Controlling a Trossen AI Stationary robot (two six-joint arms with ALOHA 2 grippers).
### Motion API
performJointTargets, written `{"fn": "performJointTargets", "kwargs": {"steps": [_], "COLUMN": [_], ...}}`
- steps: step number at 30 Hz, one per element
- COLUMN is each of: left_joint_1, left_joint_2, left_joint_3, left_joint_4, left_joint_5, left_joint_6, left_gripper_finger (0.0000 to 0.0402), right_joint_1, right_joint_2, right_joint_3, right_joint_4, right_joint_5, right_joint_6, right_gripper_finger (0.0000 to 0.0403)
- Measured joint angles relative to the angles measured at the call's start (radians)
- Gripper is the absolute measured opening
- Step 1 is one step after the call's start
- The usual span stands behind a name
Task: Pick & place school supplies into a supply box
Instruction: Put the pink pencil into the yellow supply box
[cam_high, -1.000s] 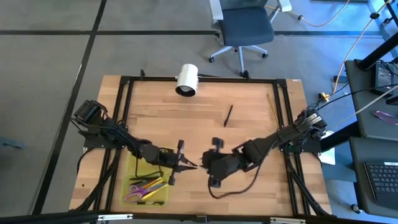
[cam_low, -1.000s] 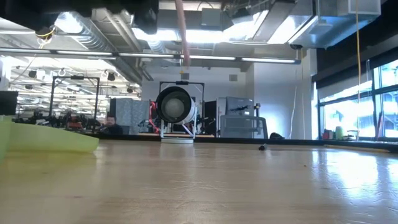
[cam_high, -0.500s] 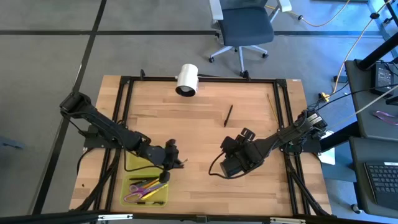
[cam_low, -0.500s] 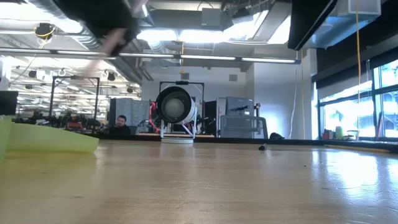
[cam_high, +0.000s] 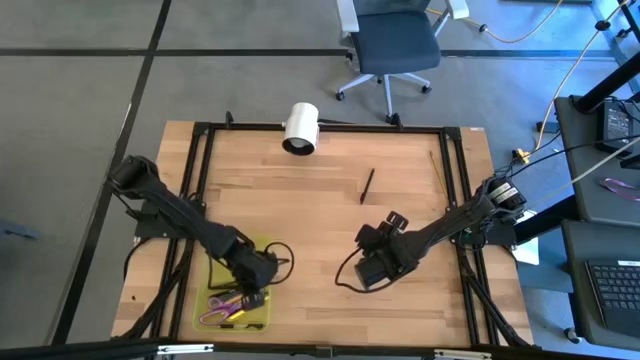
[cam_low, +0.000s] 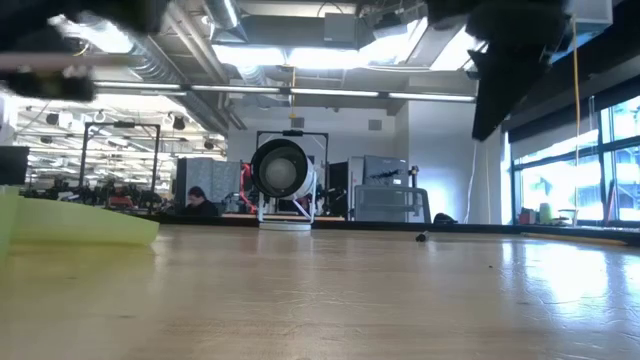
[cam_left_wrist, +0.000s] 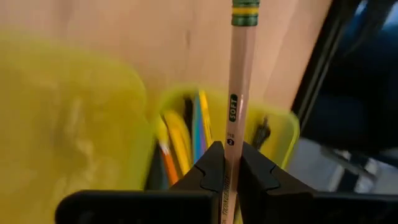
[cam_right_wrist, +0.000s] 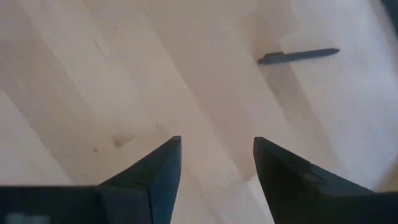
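Observation:
The supply box (cam_high: 200, 312), translucent yellow-green, lies open at the table's near left and holds pens (cam_left_wrist: 180, 140) and purple-handled scissors (cam_high: 214, 316). My left gripper (cam_high: 256, 278) hangs over the box, pointing steeply down, shut on a wood-tan pencil (cam_left_wrist: 240, 81). My right gripper (cam_high: 392, 226) stands open right of the table's middle, above bare wood, with nothing between its fingers (cam_right_wrist: 216, 149). A black pen (cam_high: 367, 186) lies flat on the table beyond it, also visible in the right wrist view as the black pen (cam_right_wrist: 298, 56). My left gripper pinches the pencil's shaft (cam_left_wrist: 231, 148) between its two fingertips, just below the printed word on it. The pencil runs on past the fingertips along their line, its green-and-yellow ferrule end (cam_left_wrist: 245, 12) farthest out. It is lifted clear, over the open box.
A white cylinder (cam_high: 300, 128) lies at the table's far edge. A thin pencil (cam_high: 437, 167) lies by the right rail. Black frame rails (cam_high: 197, 190) run along the table's sides. An office chair (cam_high: 392, 45) stands beyond. A person (cam_low: 197, 200) sits far back in the room.
My left gripper has left the table's middle and gone toward the near left, over the box, rolling and tipping steeply down with the pencil. My right gripper has drawn back toward the right and far side, sinking and tipping down toward the black pen.

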Motion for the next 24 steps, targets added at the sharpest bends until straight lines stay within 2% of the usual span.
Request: {"fn": "performJointTargets", "kwargs": {"steps": [5, 15, 24], "left_joint_1": [-0.037, -0.1, -0.111], "left_joint_2": [0.08, 0.185, 0.21], "left_joint_3": [-0.001, -0.001, 0.001], "left_joint_4": [-0.002, -0.009, -0.008], "left_joint_5": [0.12, 0.149, 0.142], "left_joint_6": [-0.095, -0.193, -0.196], "left_gripper_finger": [0.0012, 0.0013, 0.0019], "right_joint_1": [0.0, 0.0, 0.0], "right_joint_2": [0.0, 0.001, 0.001], "right_joint_3": [-0.049, -0.061, -0.061], "right_joint_4": [0.08, 0.11, 0.117], "right_joint_5": [0.0, 0.0, 0.0], "right_joint_6": [-0.001, -0.001, -0.002], "right_gripper_finger": [0.0202, 0.0202, 0.0202]}}
